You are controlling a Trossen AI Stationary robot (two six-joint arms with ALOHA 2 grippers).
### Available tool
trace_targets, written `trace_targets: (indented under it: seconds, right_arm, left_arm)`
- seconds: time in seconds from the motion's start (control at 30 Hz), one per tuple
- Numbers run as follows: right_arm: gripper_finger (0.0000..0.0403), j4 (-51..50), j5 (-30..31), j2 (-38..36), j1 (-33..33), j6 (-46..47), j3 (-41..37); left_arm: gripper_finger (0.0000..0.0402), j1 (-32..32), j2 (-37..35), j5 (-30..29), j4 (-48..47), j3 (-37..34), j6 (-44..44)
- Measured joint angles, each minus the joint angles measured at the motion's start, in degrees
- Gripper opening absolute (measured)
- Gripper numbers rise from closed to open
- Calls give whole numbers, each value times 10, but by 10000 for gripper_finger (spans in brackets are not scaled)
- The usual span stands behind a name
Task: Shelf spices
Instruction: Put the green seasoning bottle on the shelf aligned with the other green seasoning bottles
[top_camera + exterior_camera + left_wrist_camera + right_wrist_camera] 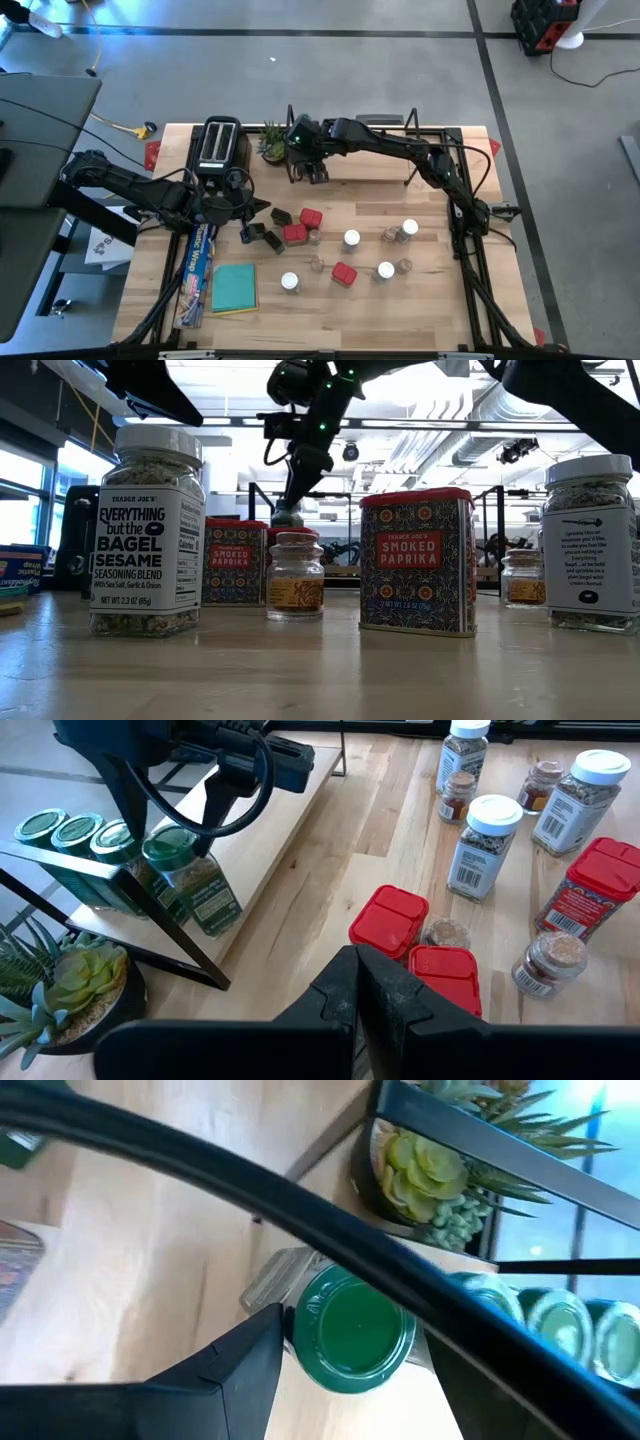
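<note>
seen from above, the light-wood plank table [420, 315] carries a black toaster [220, 146], a small potted plant [272, 143] and a flat teal pad [235, 287]. the light-wood shelf with black frame ends [380, 152] runs along the far edge. the right gripper [316, 171] hangs at the shelf's plant end. the left gripper [258, 212] sits near dark rectangular tins [263, 235]. red tins [311, 217], white-lidded jars [351, 239] and tiny clear jars [318, 264] stand scattered mid-table. a long printed box [198, 272] lies beside the pad.
</note>
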Motion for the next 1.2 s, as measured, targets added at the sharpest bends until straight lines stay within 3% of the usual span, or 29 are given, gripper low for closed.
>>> trace_targets:
  seconds: [0.53, 0.73, 0.83, 1.0, 1.07, 1.2]
  right_arm:
    - [236, -22, 95, -9, 25, -15, 0]
    - [234, -51, 103, -24, 29, 36, 0]
    - [224, -80, 38, -37, 30, 81, 0]
    - [181, -121, -138, -39, 38, 91, -1]
    - [156, -107, -167, -40, 44, 88, -19]
    - [102, -55, -170, -38, 55, 100, -77]
  left_arm:
    - [3, 0, 0, 1, 0, 0, -1]
    - [3, -1, 0, 2, 0, 0, -5]
    - [3, -7, 0, 2, -1, 0, -10]
    - [3, -24, 0, 1, -2, 0, -11]
    - [3, -31, 0, -4, -2, 0, -12]
    - [3, -47, 0, -27, -2, 0, -15]
